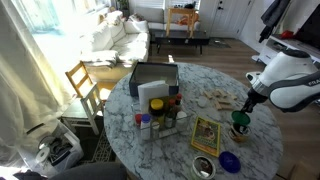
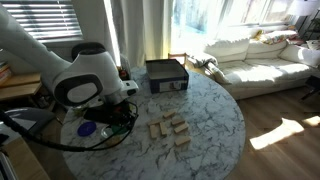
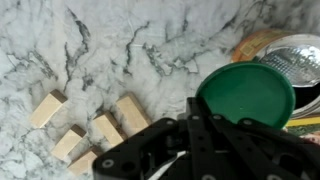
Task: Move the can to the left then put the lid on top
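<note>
In the wrist view my gripper (image 3: 192, 105) is shut, its tips pinching the left rim of the flat round green lid (image 3: 245, 93), which is held above the table. The can (image 3: 300, 55), a round tin with a pale shiny inside, lies at the upper right, its left part covered by the lid. In an exterior view the gripper (image 1: 241, 114) hangs over the right side of the table with the lid (image 1: 240, 128) just below it; the can shows just below the lid. In the exterior view from the far side, the arm partly hides all three.
Several wooden blocks (image 3: 95, 125) lie near the gripper and show in both exterior views (image 1: 215, 97) (image 2: 170, 128). A blue-purple disc (image 1: 230, 160) (image 2: 88, 128), a silvery tin (image 1: 204, 167) and a yellow card (image 1: 206, 135) lie nearby. A black box (image 1: 152, 78) and bottles (image 1: 160, 118) stand mid-table.
</note>
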Controlling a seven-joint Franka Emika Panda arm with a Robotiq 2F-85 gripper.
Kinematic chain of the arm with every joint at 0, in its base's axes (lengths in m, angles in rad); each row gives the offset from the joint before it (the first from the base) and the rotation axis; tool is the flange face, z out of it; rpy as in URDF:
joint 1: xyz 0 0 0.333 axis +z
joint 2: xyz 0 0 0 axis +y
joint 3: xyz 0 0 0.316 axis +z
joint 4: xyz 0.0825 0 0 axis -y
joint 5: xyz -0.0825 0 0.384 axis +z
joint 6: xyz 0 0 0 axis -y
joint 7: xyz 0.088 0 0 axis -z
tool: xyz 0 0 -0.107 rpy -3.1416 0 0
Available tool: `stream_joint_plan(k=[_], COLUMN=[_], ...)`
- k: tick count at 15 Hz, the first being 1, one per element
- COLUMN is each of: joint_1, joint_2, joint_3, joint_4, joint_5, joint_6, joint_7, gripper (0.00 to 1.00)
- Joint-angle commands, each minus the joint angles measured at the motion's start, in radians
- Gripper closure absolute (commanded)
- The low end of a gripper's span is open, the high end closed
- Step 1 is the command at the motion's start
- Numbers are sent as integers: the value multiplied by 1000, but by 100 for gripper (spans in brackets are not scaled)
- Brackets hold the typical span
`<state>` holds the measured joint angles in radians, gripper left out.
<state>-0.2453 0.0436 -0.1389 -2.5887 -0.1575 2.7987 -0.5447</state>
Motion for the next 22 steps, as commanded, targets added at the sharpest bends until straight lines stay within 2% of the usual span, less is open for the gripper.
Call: stream_joint_plan(k=[1,8,22], joint_1=[20,66,61], joint_2=[-87,-120,-64], joint_3=[-12,-15,-26], joint_4=[-70,-130,-115], joint_5=[2,61,-15], joint_6=[-42,-29,32], joint_7=[-59,-109,19], gripper=[100,100,100])
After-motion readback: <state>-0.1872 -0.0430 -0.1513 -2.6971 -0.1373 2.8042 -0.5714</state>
